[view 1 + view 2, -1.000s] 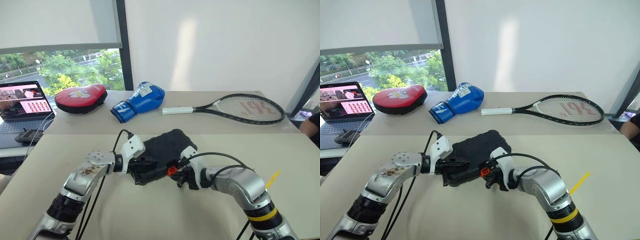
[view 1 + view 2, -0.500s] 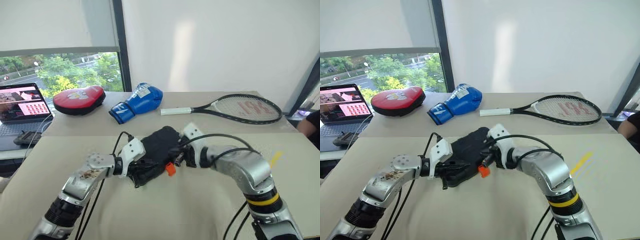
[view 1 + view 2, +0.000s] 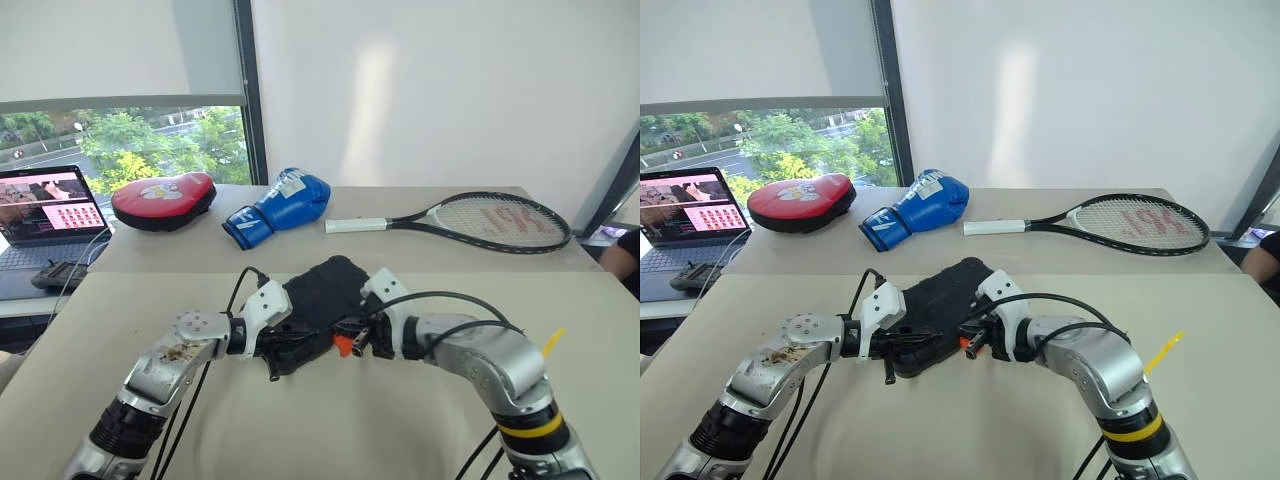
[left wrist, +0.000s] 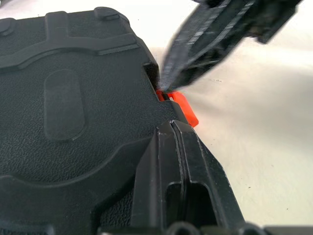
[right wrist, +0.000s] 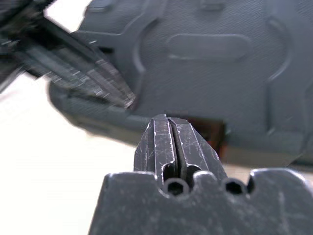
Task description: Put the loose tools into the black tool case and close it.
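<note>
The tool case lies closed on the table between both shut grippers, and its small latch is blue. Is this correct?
Not fully. The latch is orange, not blue, as the left wrist view shows. The rest holds: the black tool case lies closed on the table, between the shut left gripper and the shut right gripper.

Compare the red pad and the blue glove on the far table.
The pad is red, broad and flat, with a pale picture on top; the glove is blue with white markings, bulkier and longer. The pad lies nearer the laptop, the glove nearer the racket. Both rest untouched on the far table.
</note>
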